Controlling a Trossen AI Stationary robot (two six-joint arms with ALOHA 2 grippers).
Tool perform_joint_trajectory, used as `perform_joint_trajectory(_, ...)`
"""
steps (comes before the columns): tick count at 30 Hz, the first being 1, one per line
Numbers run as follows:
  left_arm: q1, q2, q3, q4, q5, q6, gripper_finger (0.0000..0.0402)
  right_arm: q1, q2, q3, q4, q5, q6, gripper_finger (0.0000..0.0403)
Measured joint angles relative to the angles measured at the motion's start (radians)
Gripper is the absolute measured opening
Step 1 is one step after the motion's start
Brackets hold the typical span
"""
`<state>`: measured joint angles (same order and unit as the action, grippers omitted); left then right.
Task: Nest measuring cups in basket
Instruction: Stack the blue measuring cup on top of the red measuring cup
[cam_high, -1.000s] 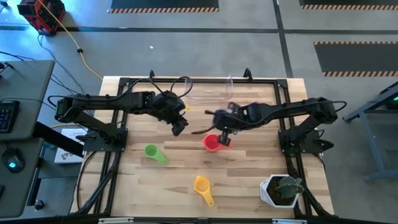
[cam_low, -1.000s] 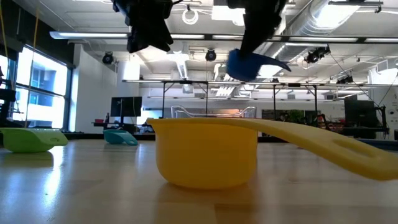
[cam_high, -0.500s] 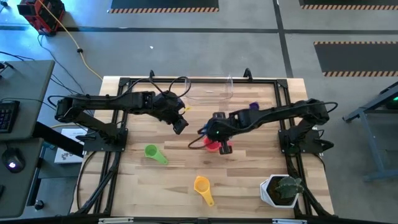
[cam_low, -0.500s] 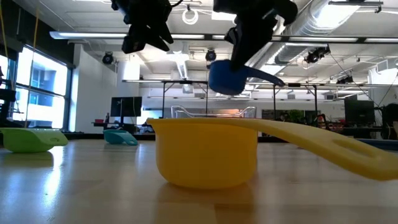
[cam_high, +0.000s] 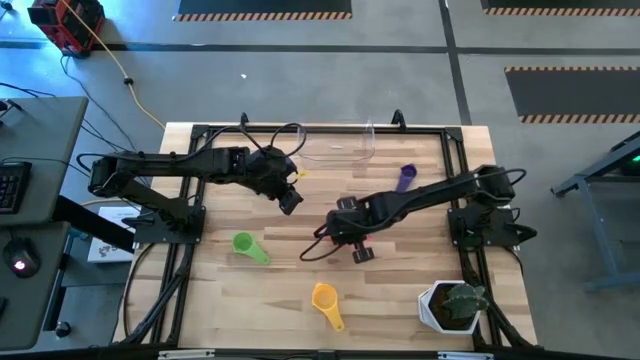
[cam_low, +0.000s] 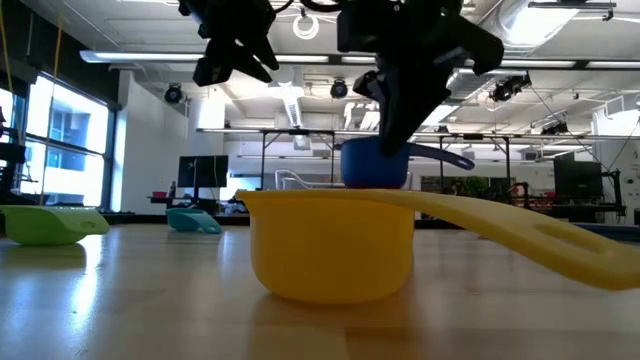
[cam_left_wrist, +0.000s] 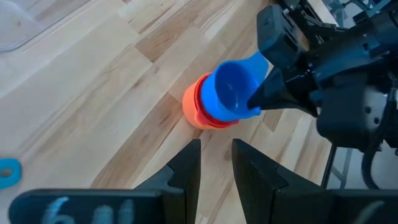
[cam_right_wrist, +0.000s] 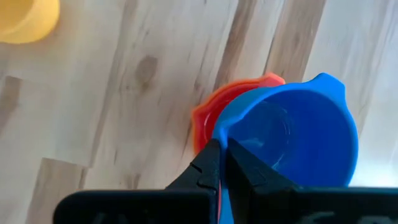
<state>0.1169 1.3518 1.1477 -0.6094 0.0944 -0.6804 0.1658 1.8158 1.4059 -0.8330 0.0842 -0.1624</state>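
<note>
**Blue cup held over the red and orange cups**

The blue cup (cam_left_wrist: 231, 91) hangs just above a stack of a red cup (cam_right_wrist: 208, 121) and an orange cup (cam_left_wrist: 194, 109) near the middle of the table (cam_high: 400, 290). The right gripper (cam_right_wrist: 222, 163) is clamped on the blue cup's rim, one finger inside and one outside. In the low view the blue cup (cam_low: 375, 165) shows behind the yellow cup (cam_low: 330, 245); whether it already touches the stack is hard to tell.

The basket (cam_high: 335, 145) sits at the far edge of the table, well apart from the stack. The purple cup (cam_high: 405, 177) lies to the right of it, the teal cup (cam_low: 193, 220) toward the far left, the green cup (cam_high: 250, 247) on the left side and the yellow cup at the near edge. The left gripper (cam_left_wrist: 216, 165) hovers left of the stack with its fingers parted, holding nothing. A potted plant (cam_high: 455, 305) stands at the near right corner.
</note>
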Motion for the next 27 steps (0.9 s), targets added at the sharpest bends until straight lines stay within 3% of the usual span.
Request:
perform_joint_trajectory(10, 0.0, 0.0, 0.0, 0.0, 0.0, 0.0, 0.0081, 0.0, 0.006, 0.0, -0.001, 0.006, 0.004, 0.0005)
perform_joint_trajectory(27, 0.0, 0.0, 0.0, 0.0, -0.001, 0.0, 0.0081, 0.0, 0.006, 0.0, -0.001, 0.017, 0.002, 0.0067)
